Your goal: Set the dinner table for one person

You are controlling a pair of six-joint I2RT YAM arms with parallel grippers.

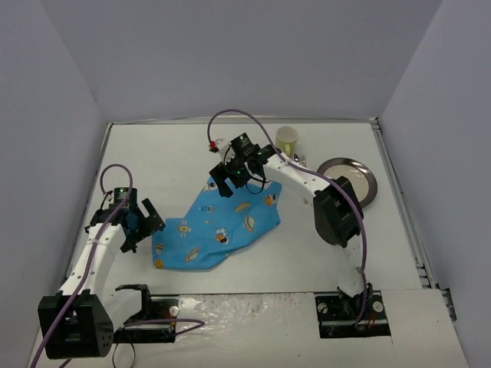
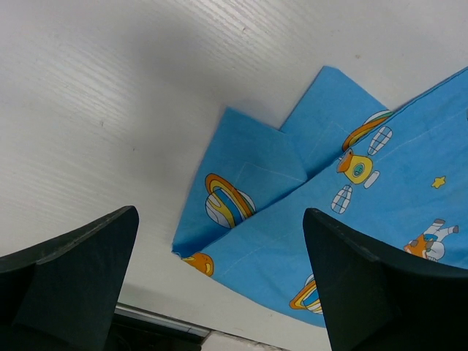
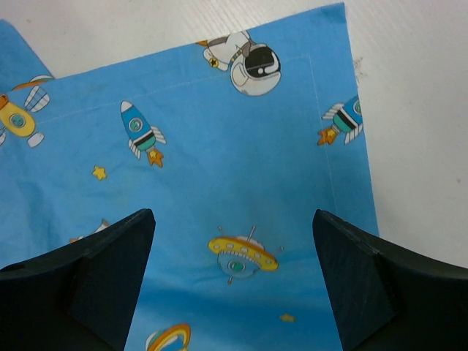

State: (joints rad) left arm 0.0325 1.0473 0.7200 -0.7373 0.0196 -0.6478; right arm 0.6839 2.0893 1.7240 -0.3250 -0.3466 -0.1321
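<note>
Two open claws are hovering over a blue cloth on the big, flat, white dinner table (image 1: pixel 153 153).
The table is lying under everything, reaching from the arms to the far wall. The blue cloth placemat with rockets and planets (image 1: pixel 222 226) is sitting crumpled in the middle. The left claw (image 2: pixel 219 219) is hanging by the cloth's folded near-left corner, fingers spread wide, holding nothing. The right claw (image 3: pixel 234 216) is hanging over the cloth's far end, also spread and holding nothing. A pale yellow cup (image 1: pixel 287 139) and a round shiny metal plate (image 1: pixel 347 178) are sitting far right.
</note>
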